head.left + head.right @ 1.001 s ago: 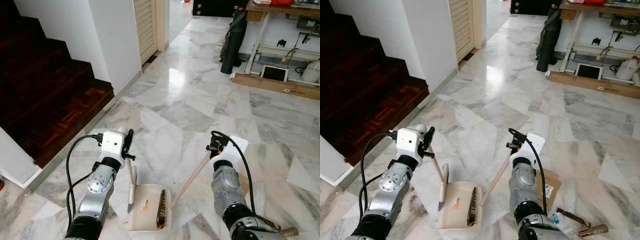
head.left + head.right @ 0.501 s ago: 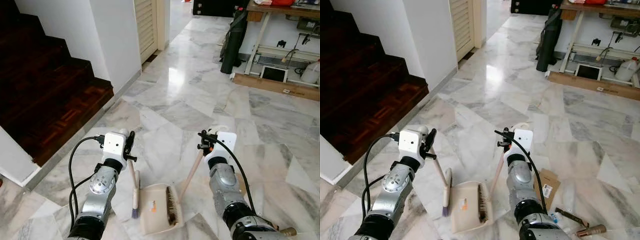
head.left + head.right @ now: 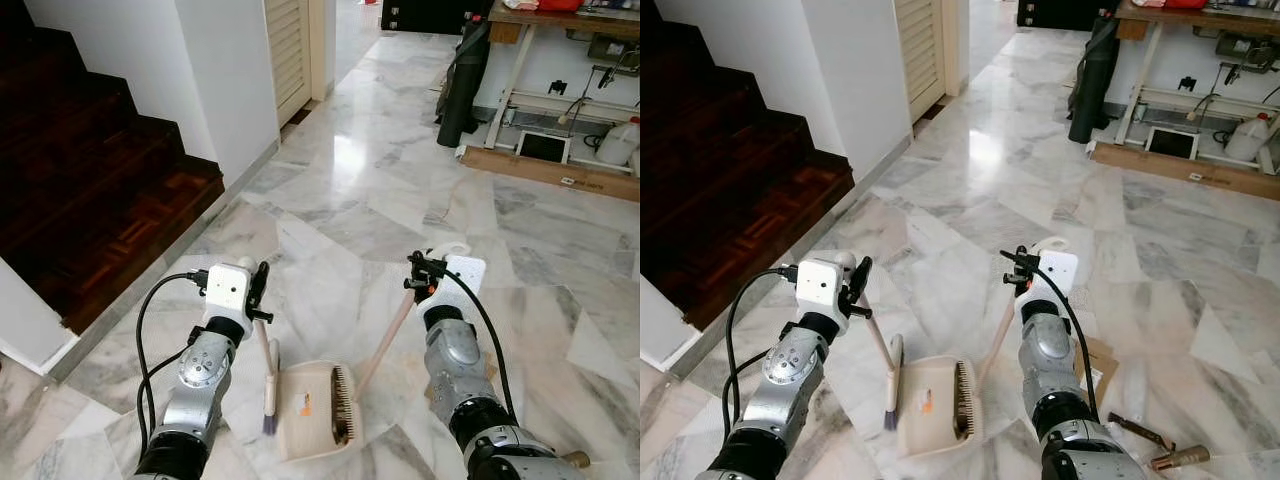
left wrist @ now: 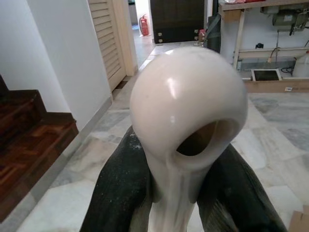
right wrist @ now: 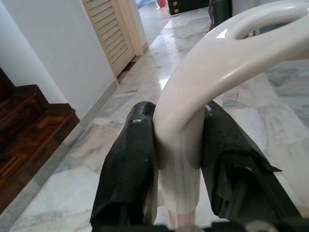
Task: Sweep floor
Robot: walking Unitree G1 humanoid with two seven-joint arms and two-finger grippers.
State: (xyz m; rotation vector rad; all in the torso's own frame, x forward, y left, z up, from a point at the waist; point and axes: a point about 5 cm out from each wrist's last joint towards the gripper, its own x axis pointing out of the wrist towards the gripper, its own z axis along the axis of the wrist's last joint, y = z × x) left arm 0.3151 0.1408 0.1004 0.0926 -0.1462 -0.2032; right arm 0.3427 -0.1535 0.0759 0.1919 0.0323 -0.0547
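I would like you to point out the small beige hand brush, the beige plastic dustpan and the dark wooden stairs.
small beige hand brush [image 3: 271,385], left eye view, on its head.
beige plastic dustpan [image 3: 305,420], left eye view, on its flat pan.
dark wooden stairs [image 3: 90,190], left eye view, on a middle step.

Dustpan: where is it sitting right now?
In the left eye view the dustpan lies on the marble floor low in the middle, between the two arms, with the brush just to its left.

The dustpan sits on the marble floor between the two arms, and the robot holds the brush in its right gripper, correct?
Not quite: the brush is held by the left gripper, as the left eye view shows. The right gripper holds the handle of the dustpan, which does sit on the marble floor between the arms.
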